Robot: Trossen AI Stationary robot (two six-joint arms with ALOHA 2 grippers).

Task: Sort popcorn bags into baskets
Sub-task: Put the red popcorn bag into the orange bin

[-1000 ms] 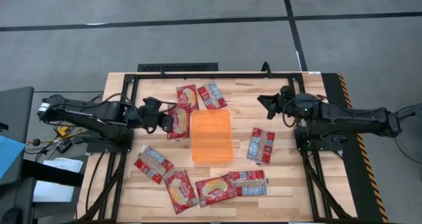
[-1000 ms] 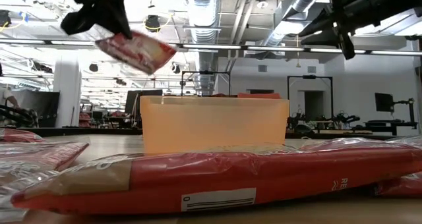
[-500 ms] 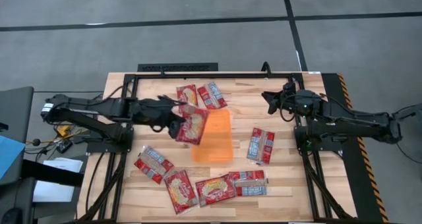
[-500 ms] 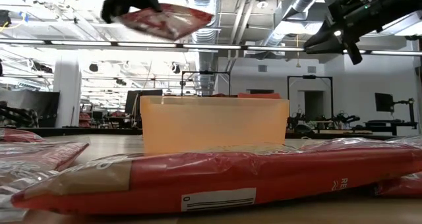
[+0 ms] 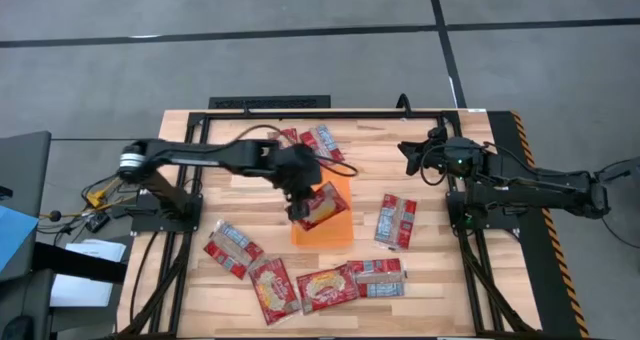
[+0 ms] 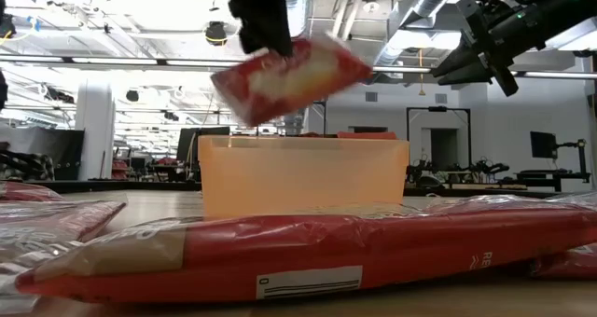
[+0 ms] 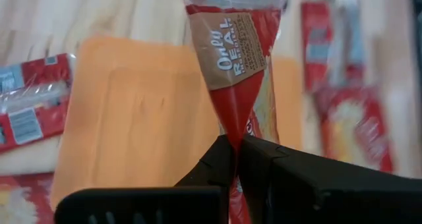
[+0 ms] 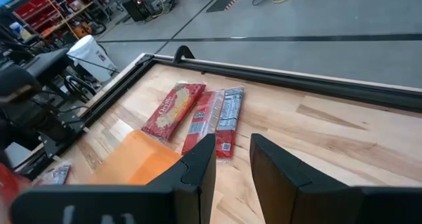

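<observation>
Above the orange basket (image 5: 322, 218) — left gripper (image 5: 301, 206) pinching a popcorn bag (image 5: 322, 204) by its edge, poised for release; right gripper (image 5: 410, 156) waits, fingers slightly parted.

Industrial lab: exposed ceiling ducts (image 6: 280, 5); equipment racks (image 8: 49, 10)

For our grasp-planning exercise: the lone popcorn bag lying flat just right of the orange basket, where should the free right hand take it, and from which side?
Come straight down from above: the popcorn bag lies flat on the table, offering no side edge to reach under. Pinch a short end seam, likely the end nearer the right hand, where the packet looks thinnest.
</observation>
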